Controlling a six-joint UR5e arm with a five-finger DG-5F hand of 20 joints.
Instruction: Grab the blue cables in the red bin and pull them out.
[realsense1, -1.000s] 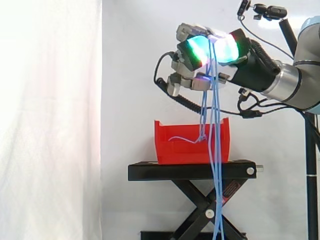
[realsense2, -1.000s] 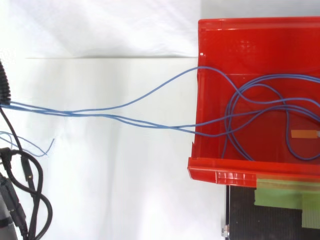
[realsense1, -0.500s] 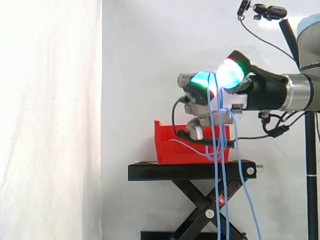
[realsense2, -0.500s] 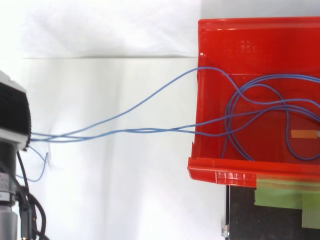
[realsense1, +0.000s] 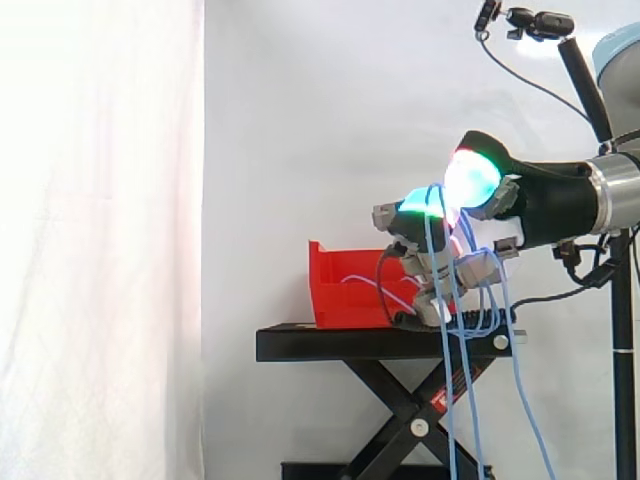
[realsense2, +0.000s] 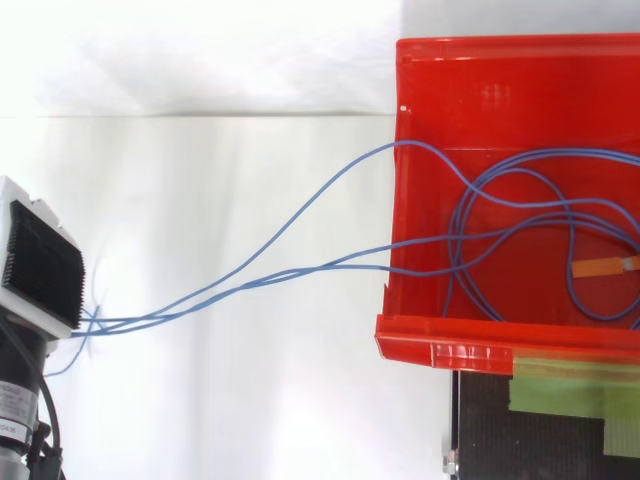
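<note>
**Hand on cables; bin may drag**

The hand (realsense1: 520, 195) is curled round the blue cables (realsense2: 300, 270), which drape over it and hang past the black stand (realsense1: 380, 343). The red bin (realsense2: 480, 335), at 3 o'clock in my top view, holds coiled loops. Should they knot or catch its wall, I fear the bin slides, or strands slip free.

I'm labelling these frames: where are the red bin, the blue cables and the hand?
red bin (realsense2: 440, 342), top view, its front lip.
blue cables (realsense2: 340, 267), top view, strands stretched outside the bin.
hand (realsense1: 520, 195), side view, its black palm.
</note>
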